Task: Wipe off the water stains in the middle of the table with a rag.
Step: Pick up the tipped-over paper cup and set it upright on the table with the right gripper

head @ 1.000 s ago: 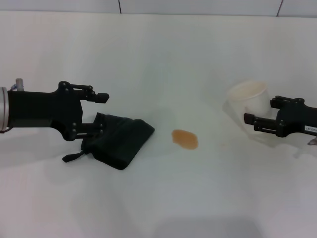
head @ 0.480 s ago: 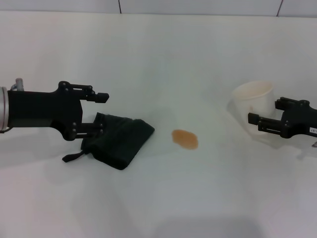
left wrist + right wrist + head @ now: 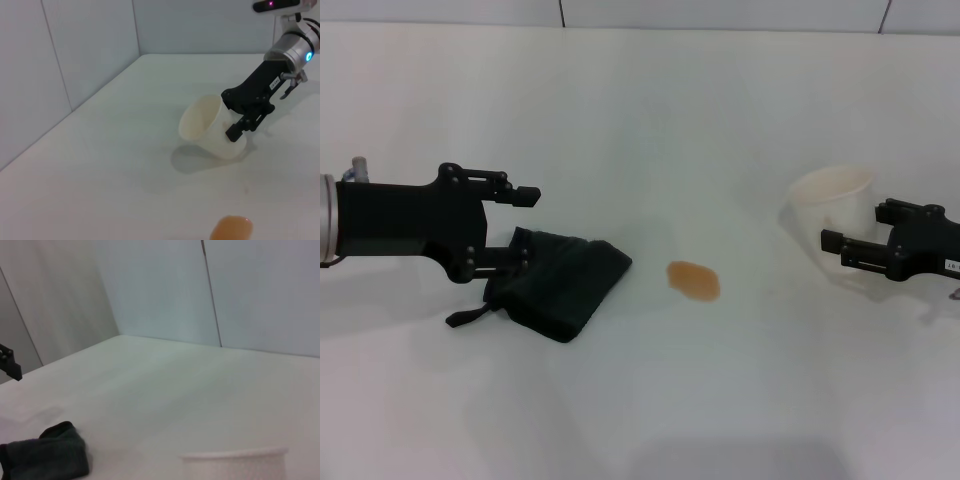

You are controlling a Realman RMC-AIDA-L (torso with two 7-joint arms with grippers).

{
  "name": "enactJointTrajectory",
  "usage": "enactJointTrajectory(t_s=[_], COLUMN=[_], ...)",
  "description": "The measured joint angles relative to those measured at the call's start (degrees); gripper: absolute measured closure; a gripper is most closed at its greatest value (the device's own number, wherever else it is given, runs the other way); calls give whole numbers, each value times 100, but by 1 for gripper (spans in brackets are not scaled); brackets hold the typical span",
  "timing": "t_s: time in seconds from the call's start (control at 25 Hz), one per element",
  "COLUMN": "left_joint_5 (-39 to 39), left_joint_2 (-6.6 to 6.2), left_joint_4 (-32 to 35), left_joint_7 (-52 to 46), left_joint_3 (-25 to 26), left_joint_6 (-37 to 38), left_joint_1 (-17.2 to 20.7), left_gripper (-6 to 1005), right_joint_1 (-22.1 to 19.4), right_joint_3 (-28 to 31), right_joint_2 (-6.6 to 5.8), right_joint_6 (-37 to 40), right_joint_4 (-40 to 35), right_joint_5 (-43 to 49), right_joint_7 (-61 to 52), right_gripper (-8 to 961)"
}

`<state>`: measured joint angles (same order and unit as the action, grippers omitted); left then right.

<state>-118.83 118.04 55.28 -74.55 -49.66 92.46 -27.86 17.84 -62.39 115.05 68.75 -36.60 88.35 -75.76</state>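
The rag (image 3: 560,285), a dark green-black cloth with a loop tag, lies crumpled on the table (image 3: 650,120) left of centre. It also shows in the right wrist view (image 3: 47,457). The water stain (image 3: 694,280), a small orange-brown oval, lies right of the rag, apart from it, and shows in the left wrist view (image 3: 231,229). My left gripper (image 3: 519,229) is open at the rag's left edge, its lower finger over the cloth. My right gripper (image 3: 848,246) is at the far right, shut on a tilted white cup (image 3: 832,203). The left wrist view shows that cup (image 3: 207,127) raised off the table.
A wall with panel seams runs along the table's far edge (image 3: 560,14). The left gripper's fingertip (image 3: 10,362) shows at the side of the right wrist view, and the cup's rim (image 3: 235,459) shows there too.
My right gripper has drawn back to the right with the white cup, away from the stain. The left arm, the rag and the stain have not moved.
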Motion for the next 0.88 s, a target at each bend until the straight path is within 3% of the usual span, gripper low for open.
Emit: enactJointTrajectory(t_s=[0.88], left_joint_5=[-41], left_joint_2=[0], left_joint_4=[30], left_joint_7=[-60], left_joint_3=[0], left_joint_6=[1], left_joint_1=[0], left_gripper=[410], right_joint_1=[-47], right_joint_3=[255], right_joint_2=[0], right_joint_6=[165], right_joint_4=[273], right_joint_5=[-89], right_joint_7=[52], right_gripper=[206])
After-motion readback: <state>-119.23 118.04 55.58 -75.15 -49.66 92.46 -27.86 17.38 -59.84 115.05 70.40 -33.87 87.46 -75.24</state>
